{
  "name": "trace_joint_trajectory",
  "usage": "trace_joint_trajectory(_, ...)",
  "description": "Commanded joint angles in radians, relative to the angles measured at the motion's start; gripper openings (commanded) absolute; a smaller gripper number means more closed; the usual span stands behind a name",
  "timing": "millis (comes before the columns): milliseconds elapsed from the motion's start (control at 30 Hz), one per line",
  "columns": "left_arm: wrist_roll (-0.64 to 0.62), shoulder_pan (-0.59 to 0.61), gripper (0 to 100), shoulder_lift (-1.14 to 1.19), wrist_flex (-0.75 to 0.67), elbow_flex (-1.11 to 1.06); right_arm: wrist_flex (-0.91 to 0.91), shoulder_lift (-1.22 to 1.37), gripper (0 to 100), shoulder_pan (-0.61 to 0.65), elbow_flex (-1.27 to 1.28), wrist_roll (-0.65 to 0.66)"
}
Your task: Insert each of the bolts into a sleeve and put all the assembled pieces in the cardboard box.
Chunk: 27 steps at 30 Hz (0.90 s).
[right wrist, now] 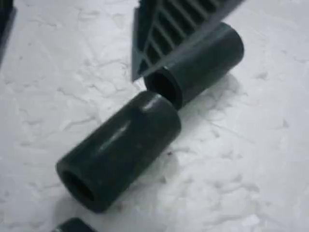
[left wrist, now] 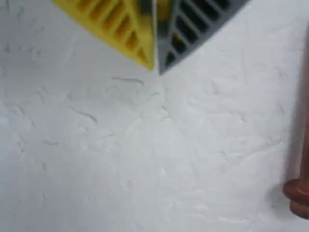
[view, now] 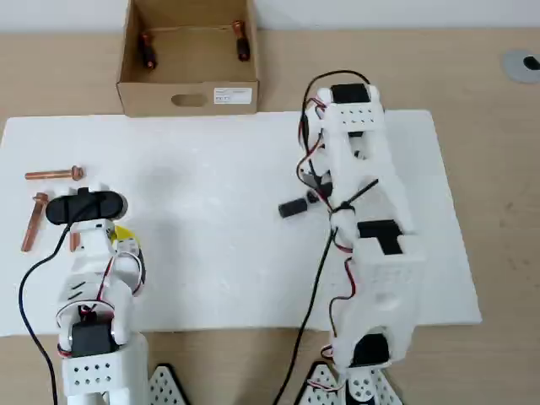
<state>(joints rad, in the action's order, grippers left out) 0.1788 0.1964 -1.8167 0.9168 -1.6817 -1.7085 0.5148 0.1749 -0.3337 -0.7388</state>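
Observation:
Two assembled bolt-and-sleeve pieces (view: pixel 149 51) (view: pixel 242 40) lie in the cardboard box (view: pixel 187 97) at the back. Loose copper bolts (view: pixel 51 175) (view: pixel 35 221) rest on the white mat's left edge beside the left arm (view: pixel 89 253). Just above bare mat, my left gripper (left wrist: pixel 155 67) has its yellow and grey fingers shut with nothing in them, and a bolt head (left wrist: pixel 297 193) lies off to one side. Black sleeves (view: pixel 293 207) lie mid-mat. My right gripper (right wrist: pixel 70 53) hangs open over them. One finger (right wrist: pixel 164 34) covers part of a sleeve (right wrist: pixel 203 63), and a second sleeve (right wrist: pixel 120 150) lies end to end with it.
The white foam mat (view: pixel 219 253) covers most of the wooden table. A third sleeve end (right wrist: pixel 72 226) peeks in beside the others. A grey disc (view: pixel 523 66) sits at the table's far right. Cables trail along both arms.

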Motion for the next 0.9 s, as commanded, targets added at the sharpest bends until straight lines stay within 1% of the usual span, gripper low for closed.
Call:
trace_joint_trajectory(0,0.006,0.000,0,-0.007,0.003,-0.011,0.006,0.002,19.6,0.039,-0.068,-0.021)
trace_joint_trajectory(133,0.006,0.000,0,-0.007,0.003,-0.011,0.005,0.041,19.6,0.062,-0.147,-0.032)
trace_joint_trajectory(300,0.006,0.000,0,-0.007,0.003,-0.011,-0.014,0.107,19.6,0.056,-0.223,-0.040)
trace_joint_trajectory(867,0.008,0.000,0,-0.007,0.003,-0.011,-0.009,0.150,19.6,0.005,-0.223,-0.035)
